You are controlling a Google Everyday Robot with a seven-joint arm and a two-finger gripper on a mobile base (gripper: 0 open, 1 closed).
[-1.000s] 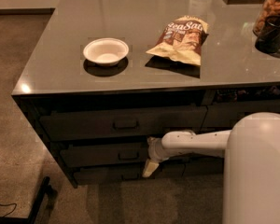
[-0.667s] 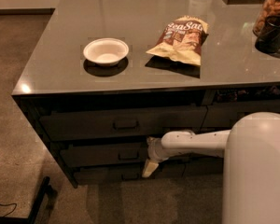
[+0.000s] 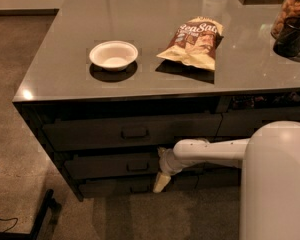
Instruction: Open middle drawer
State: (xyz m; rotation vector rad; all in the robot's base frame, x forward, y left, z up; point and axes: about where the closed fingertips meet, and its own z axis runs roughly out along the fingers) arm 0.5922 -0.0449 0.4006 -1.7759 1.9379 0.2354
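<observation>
The middle drawer (image 3: 107, 165) is the medium-height dark front under the counter, with a small bar handle (image 3: 137, 166) at its centre. It sits flush with the taller top drawer (image 3: 130, 132) above and the slim bottom drawer (image 3: 117, 187) below. My white arm reaches in from the right. My gripper (image 3: 160, 182) points downward just right of the middle drawer's handle, in front of the right ends of the middle and bottom fronts. I cannot see any contact between it and the handle.
On the grey countertop (image 3: 55, 79) are a white bowl (image 3: 113, 55), a chip bag (image 3: 194, 41), a jar (image 3: 292, 6) and a dark cup (image 3: 289, 36). My white body (image 3: 277, 184) fills the lower right. A dark stand foot (image 3: 42, 216) lies on the floor at left.
</observation>
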